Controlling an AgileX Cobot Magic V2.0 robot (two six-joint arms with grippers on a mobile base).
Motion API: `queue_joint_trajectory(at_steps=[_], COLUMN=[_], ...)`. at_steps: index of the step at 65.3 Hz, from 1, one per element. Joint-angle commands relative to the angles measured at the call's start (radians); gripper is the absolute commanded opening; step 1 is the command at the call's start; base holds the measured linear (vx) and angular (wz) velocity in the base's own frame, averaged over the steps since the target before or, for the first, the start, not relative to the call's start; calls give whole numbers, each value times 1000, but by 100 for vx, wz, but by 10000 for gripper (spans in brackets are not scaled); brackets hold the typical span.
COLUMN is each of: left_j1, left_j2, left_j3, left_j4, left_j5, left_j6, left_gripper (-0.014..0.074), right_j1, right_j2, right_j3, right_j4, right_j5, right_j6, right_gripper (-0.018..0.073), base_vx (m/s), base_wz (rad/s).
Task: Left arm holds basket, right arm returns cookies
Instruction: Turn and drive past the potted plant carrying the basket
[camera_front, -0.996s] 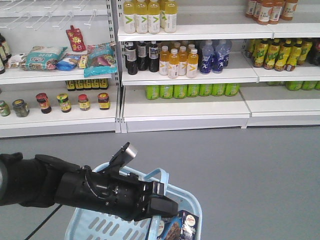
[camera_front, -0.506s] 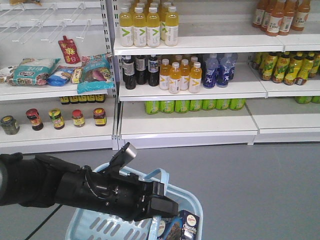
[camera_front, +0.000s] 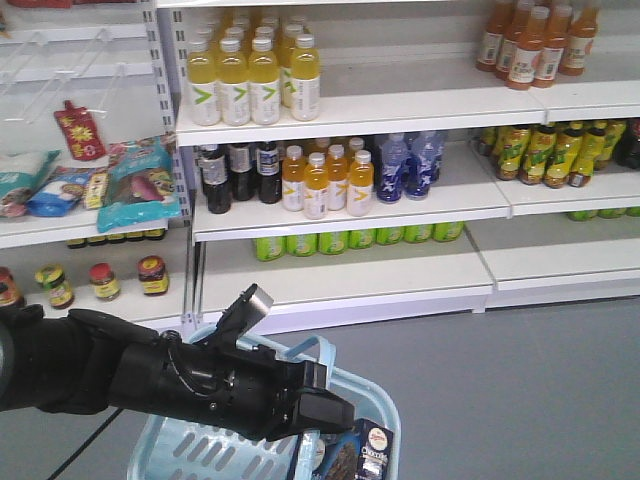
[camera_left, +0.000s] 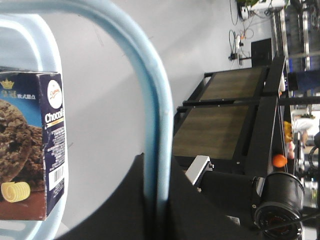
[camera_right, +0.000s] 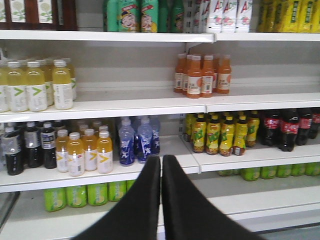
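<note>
My left arm (camera_front: 150, 380), thick and black, reaches in from the left in the front view. Its gripper (camera_front: 318, 400) is shut on the loop handle (camera_front: 312, 347) of the light blue basket (camera_front: 200, 450), which hangs at the bottom edge. In the left wrist view the handle (camera_left: 161, 110) runs between the black jaws of the left gripper (camera_left: 159, 200). The navy cookies box (camera_front: 366, 453) stands upright in the basket's right corner, and it also shows in the left wrist view (camera_left: 30, 150). My right gripper (camera_right: 161, 167) is shut and empty, pointing at the drink shelves. The right arm is out of the front view.
White store shelves (camera_front: 340, 105) hold yellow, orange, black and blue bottles and green cans (camera_front: 350, 240). Snack bags (camera_front: 140, 185) and jars (camera_front: 152, 274) sit at left. Grey floor (camera_front: 520, 400) lies in front. A dark cart (camera_left: 225, 115) stands behind.
The shelves have shifted left and lower in the front view and look closer. The left arm, basket and cookies box keep the same place in the frame.
</note>
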Motion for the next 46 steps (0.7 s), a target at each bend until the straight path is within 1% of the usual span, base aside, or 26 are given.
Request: queue_joint_trajectory(at_steps=[1,16,46], left_j1=[-5,-5,-5], left_j2=[-46,-46,-46], left_j3=[-23,-23,-23], left_j4=[-59,-59,-59], left_j5=[72,72,72], left_j6=[10,10,10], left_gripper=[-6,-6,-6], right_j1=[-7,-7,-7], right_j2=[-10,-10,-10], right_j3=[-1,-1,-1], right_j4=[-8,-8,-8], right_j5=[-74,-74,-73], right_j6=[-6,-6,-6], right_gripper=[-8,-8,-8], base_vx=[25,23,18], base_wz=[-46,-54,-62])
